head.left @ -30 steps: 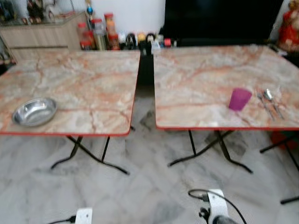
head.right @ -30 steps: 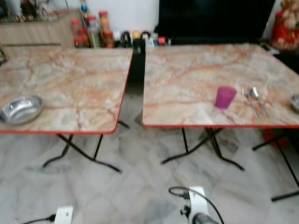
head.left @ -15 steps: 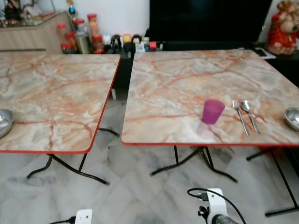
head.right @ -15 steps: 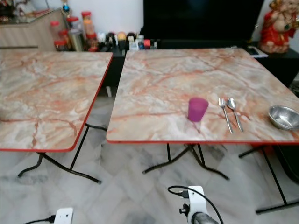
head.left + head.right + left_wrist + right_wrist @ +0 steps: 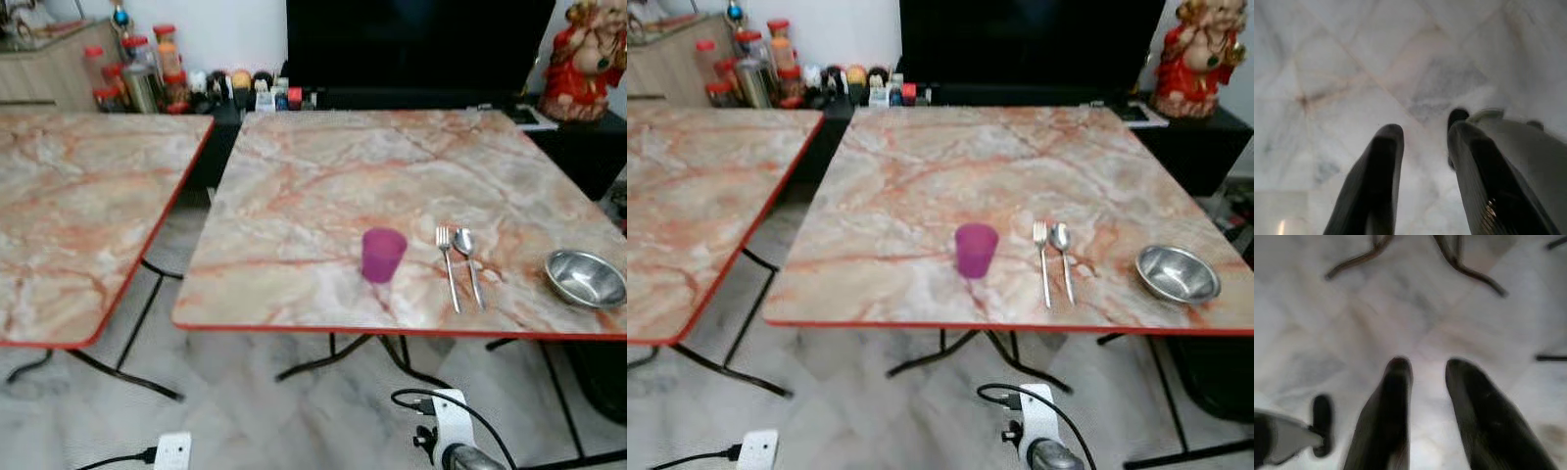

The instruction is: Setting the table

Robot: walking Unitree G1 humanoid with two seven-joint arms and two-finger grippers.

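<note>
Both the left hand and right hand hang empty, fingers apart, over the floor, while on the table a fork and spoon lie between the purple cup and steel bowl.

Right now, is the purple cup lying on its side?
No, the purple cup stands upright on the marble table, beside the fork.
</note>
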